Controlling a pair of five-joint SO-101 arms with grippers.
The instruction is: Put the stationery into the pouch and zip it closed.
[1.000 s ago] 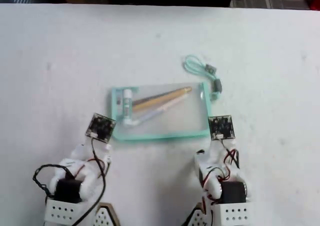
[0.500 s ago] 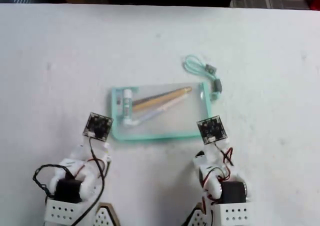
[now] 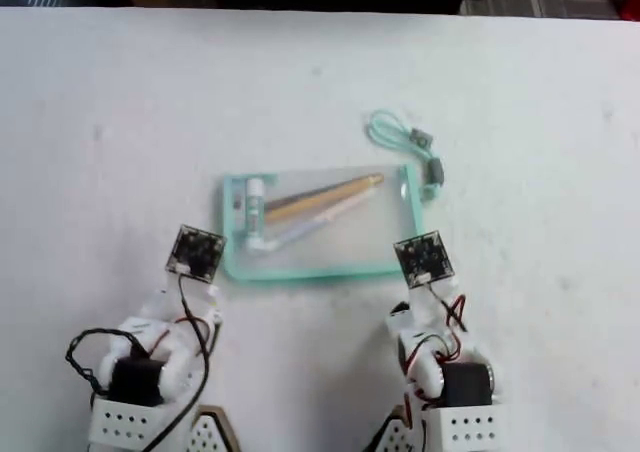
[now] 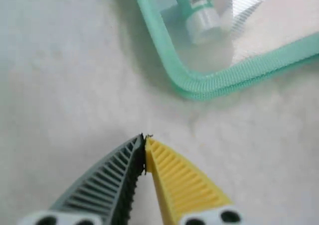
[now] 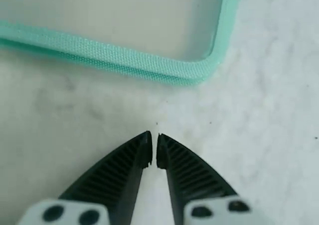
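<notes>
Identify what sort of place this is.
Likely a robotics lab test bench: a plain white table, the left arm and right arm at its near edge, and one staged teal-edged clear pouch holding stationery.

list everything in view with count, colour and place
pouch: 1, clear with mint edging, table centre
glue stick: 1, white and green, inside pouch
gold pen: 1, gold, inside pouch
white pen: 1, white, inside pouch
strap: 1, mint, dark end, beyond pouch's far right corner
table: 1, white, under everything
left gripper: 1, grey and yellow fingers, by pouch's near left corner
right gripper: 1, black fingers, by pouch's near right corner
</notes>
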